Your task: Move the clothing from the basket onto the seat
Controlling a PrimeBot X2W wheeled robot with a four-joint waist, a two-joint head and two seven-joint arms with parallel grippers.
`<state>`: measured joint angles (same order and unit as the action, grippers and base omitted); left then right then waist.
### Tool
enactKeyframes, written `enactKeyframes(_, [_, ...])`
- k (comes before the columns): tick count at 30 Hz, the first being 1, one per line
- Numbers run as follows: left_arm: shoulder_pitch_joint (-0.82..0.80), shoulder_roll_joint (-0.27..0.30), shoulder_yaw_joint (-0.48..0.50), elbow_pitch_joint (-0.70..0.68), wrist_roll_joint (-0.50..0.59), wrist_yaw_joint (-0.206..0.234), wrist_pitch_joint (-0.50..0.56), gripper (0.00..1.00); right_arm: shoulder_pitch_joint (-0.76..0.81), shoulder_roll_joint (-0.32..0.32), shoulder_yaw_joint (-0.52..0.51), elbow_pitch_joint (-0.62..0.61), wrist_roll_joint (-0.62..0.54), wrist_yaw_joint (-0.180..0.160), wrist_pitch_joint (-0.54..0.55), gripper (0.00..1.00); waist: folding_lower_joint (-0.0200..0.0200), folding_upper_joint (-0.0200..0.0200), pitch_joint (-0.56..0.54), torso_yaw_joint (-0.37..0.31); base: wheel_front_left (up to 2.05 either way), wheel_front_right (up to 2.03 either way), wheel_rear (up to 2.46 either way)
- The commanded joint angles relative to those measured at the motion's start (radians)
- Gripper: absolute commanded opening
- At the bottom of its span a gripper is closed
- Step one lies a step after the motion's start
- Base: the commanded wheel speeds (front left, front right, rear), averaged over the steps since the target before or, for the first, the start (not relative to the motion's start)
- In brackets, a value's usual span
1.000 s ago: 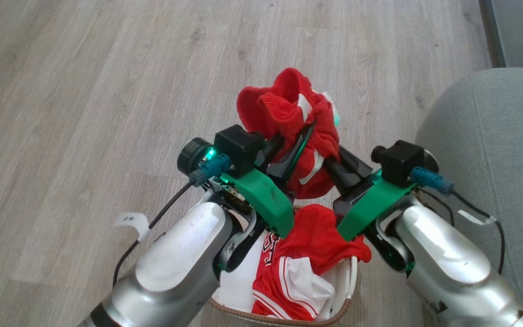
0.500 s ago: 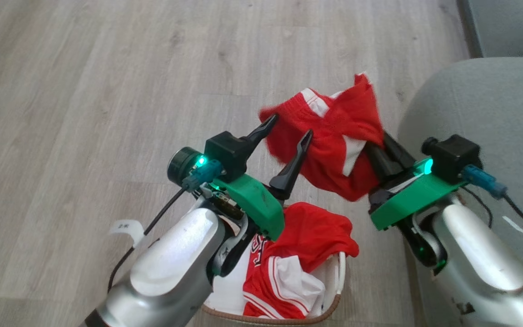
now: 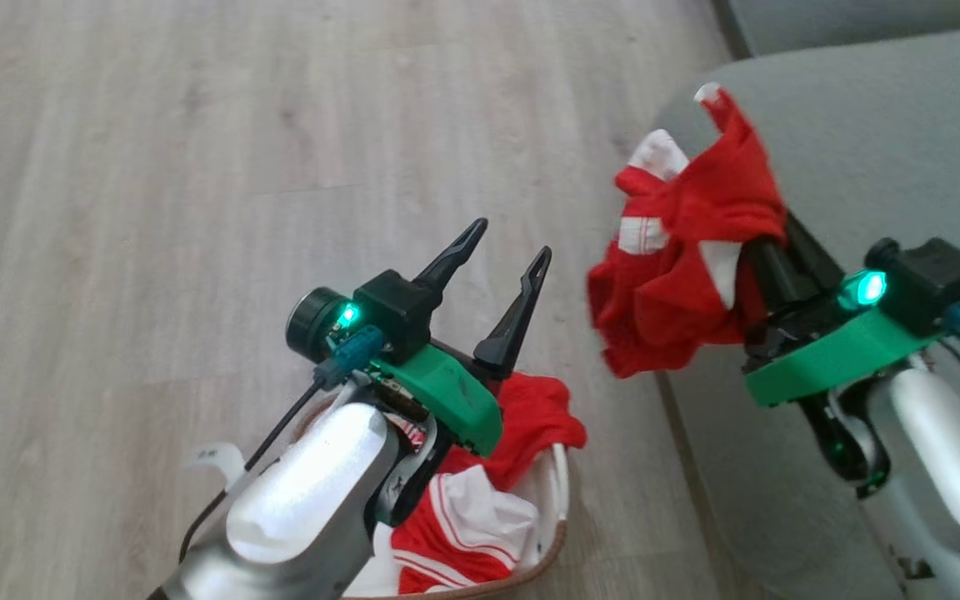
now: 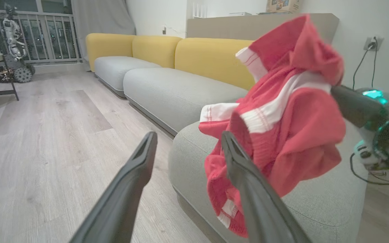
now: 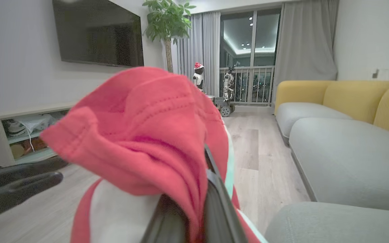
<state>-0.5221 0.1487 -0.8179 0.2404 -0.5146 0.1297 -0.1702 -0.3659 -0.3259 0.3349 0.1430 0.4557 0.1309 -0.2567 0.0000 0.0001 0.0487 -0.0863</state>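
One carry is in hand. Beside the seat (image 3: 863,125), the basket (image 3: 562,492) holds more red clothes (image 3: 530,408). Over the seat's edge a red garment (image 3: 680,283) hangs, pinched in the closed jaws of my right gripper (image 3: 776,250); my left gripper (image 3: 512,240) gapes empty. Next, I reckon: reach further over, release.

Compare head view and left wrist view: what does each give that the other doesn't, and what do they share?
Head view adds the basket on the floor, more red-and-white clothing inside it. Left wrist view adds the sofa's yellow backrests and a wall socket. Both share the left gripper, fingers wide open and empty, and the red garment clamped in the shut right gripper, held up beside the seat's corner.
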Motion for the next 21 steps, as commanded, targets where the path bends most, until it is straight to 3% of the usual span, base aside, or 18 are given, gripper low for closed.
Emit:
enactKeyframes(1, [-0.024, 0.018, 0.035, -0.029, 0.01, 0.006, -0.014, 1.0, -0.006, -0.017, -0.005, -0.047, -0.01, 0.0, -0.005, 0.0, 0.0, -0.0001, 0.014, -0.059, 0.0, 0.0, 0.0])
enactKeyframes(12, [-0.033, 0.037, 0.028, -0.004, 0.037, 0.009, -0.047, 1.0, 0.059, -0.046, -0.063, -0.124, -0.004, 0.0, -0.005, 0.0, 0.0, -0.0001, 0.039, -0.255, 0.0, 0.0, 0.0])
enactKeyframes(21, [-0.045, 0.031, 0.027, 0.022, 0.032, 0.001, -0.057, 1.0, 0.092, -0.034, -0.093, -0.16, -0.001, 0.0, -0.005, 0.0, 0.0, -0.0001, 0.049, -0.356, 0.0, 0.0, 0.0])
